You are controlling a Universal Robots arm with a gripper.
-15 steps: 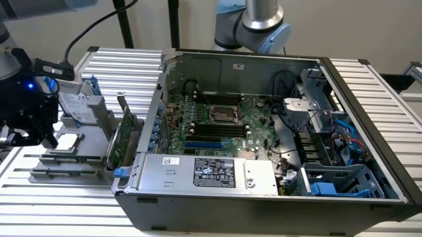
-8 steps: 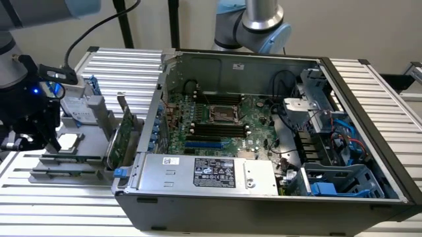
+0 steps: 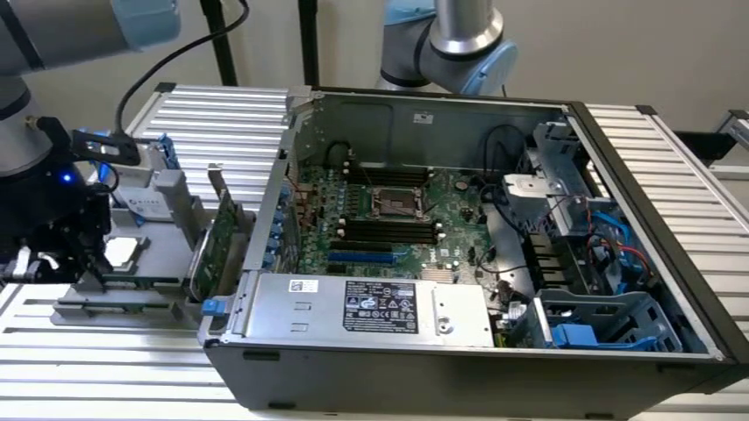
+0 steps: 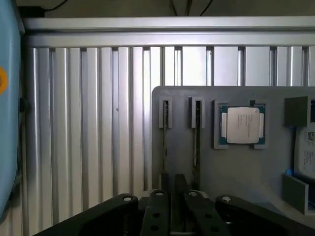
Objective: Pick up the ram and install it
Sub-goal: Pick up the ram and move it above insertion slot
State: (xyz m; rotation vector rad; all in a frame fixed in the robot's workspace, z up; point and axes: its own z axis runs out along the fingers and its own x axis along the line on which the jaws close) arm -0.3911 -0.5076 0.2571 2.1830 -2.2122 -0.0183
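In the wrist view, the grey parts holder (image 4: 236,167) has two narrow slots. Each holds a thin stick seen edge-on, which I take to be the ram (image 4: 197,137), with the second stick (image 4: 165,135) beside it. My gripper (image 4: 172,189) hangs over the holder's near edge, between the two slots' lines. Its dark fingers (image 4: 165,191) are shut together with nothing visible between them. In the exterior view the gripper (image 3: 41,263) is at the far left, beside the holder (image 3: 129,294). The black memory slots (image 3: 387,230) lie on the motherboard inside the open case.
A CPU (image 4: 242,125) lies in a pocket of the holder. A tall green expansion card (image 3: 223,237) and a grey hard drive (image 3: 154,203) stand on the holder, between my gripper and the open computer case (image 3: 468,368). A second arm (image 3: 457,44) stands behind the case.
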